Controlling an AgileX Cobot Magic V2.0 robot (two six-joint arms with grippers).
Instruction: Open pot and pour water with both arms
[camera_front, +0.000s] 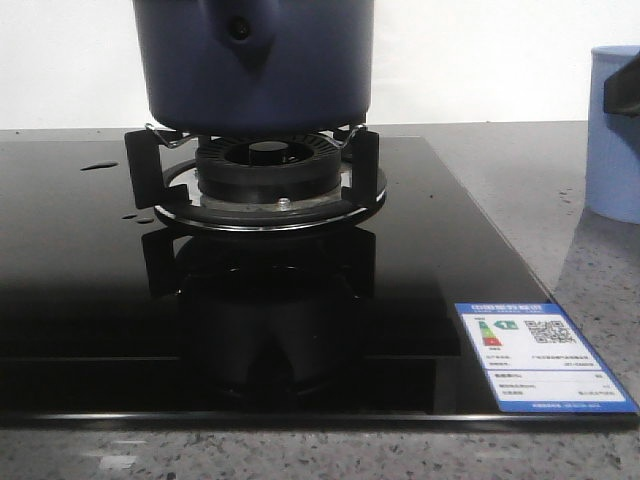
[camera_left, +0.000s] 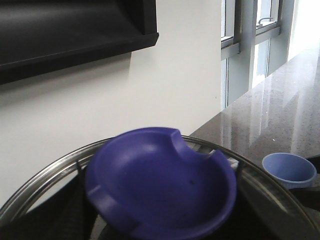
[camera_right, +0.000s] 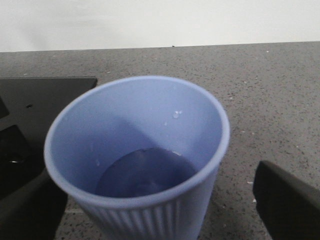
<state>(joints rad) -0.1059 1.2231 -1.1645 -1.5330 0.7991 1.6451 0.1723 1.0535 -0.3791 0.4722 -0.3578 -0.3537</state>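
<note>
The dark navy pot stands on the gas burner; its top is cut off in the front view. In the left wrist view my left gripper has its dark fingers against both sides of the purple-blue knob of the glass lid with a metal rim. My right gripper is open around the pale blue ribbed cup, which holds a little water. One finger stands clear of the cup wall. The cup stands right of the hob.
The black glass hob bears a blue and white label at its front right corner and some water drops. Grey speckled counter surrounds it. A white wall is behind, and a dark range hood is above.
</note>
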